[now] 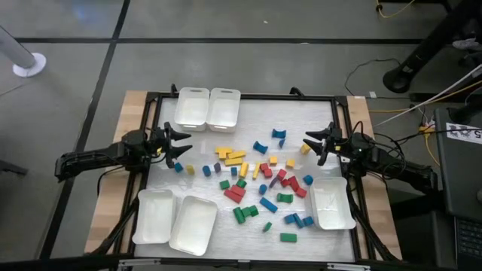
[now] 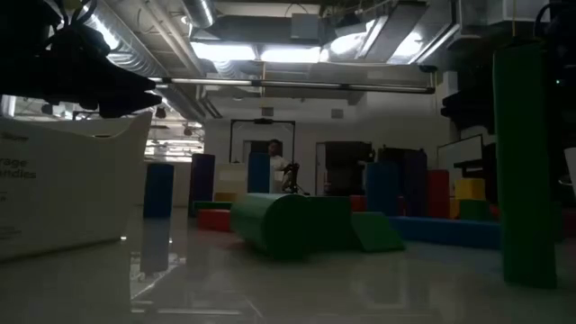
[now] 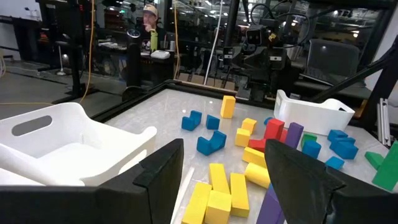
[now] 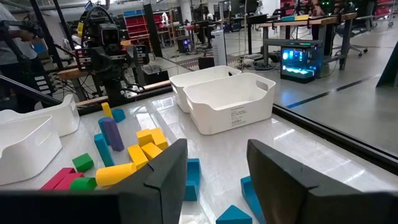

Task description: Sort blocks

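Blocks (image 1: 256, 181) lie packed together beside the right tray (image 1: 331, 203), so either arm's empty, released jaws could bump neighbours.

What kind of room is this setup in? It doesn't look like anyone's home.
Most likely a robotics lab or workshop. Beyond the table with its scattered blocks stand more benches and metal frames, a lit computer, exposed ceiling ducts and cables trailing over the floor.

A robotics lab or workshop: a framed work table (image 1: 248, 105) stands on a grey floor with loose cables (image 1: 399, 83), amid metal racks (image 4: 134, 25), desks (image 4: 298, 25), a lit computer (image 4: 297, 62) and exposed ceiling ducts (image 2: 270, 36).
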Tool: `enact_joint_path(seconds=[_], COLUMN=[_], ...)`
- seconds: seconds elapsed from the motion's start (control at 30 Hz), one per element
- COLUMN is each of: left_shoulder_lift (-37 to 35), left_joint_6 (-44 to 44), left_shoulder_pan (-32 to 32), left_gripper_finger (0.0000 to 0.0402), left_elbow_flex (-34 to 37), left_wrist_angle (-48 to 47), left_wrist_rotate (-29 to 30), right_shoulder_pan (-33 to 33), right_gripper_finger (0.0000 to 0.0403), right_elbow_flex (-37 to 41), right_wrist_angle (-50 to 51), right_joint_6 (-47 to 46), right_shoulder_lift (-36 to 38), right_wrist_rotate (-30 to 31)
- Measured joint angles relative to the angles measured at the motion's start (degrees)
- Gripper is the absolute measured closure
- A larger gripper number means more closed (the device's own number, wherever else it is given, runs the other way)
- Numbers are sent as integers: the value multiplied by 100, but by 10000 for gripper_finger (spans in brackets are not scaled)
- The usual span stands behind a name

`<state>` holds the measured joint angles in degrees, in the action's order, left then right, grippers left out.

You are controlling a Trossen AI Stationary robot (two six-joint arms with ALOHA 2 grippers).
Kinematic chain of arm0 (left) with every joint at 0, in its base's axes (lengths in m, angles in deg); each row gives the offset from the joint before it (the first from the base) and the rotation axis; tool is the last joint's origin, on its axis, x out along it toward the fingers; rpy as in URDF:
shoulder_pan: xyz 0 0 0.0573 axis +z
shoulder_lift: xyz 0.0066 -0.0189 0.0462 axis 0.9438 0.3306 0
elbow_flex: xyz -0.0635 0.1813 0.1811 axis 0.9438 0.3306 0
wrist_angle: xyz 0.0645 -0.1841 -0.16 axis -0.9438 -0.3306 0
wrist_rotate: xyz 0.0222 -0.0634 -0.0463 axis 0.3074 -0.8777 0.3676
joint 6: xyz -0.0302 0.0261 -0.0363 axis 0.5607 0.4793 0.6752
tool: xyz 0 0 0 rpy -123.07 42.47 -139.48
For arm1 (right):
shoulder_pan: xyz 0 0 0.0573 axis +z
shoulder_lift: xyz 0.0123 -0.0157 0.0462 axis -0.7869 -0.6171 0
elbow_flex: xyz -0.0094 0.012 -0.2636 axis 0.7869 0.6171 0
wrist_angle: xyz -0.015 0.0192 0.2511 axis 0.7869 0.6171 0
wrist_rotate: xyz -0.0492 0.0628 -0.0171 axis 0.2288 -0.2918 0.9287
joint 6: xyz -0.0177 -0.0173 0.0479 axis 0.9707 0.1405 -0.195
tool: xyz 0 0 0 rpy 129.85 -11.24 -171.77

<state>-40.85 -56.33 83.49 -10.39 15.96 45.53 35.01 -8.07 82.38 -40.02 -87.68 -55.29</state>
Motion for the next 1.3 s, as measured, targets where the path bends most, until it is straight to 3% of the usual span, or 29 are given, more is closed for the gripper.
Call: enact_joint_path(seconds=[0.73,1.03,1.3], left_shoulder_lift=[-1,1,1], left_joint_6=[0,1,0], left_shoulder_pan=[0,-1,0], left_gripper_finger=[188,188,188], left_elbow_flex=[0,0,0], left_wrist_angle=[1,1,1], left_wrist_rotate=[2,0,0], right_shoulder_pan=[-1,-1,-1], right_gripper_finger=[233,233,233], right_elbow_flex=[26,-42,-1208], right_wrist_angle=[-651,-129,1552], right_joint_6=[0,-565,-684], right_shoulder_lift=[1,-1,-392], right_wrist_rotate=[48,-137,-361])
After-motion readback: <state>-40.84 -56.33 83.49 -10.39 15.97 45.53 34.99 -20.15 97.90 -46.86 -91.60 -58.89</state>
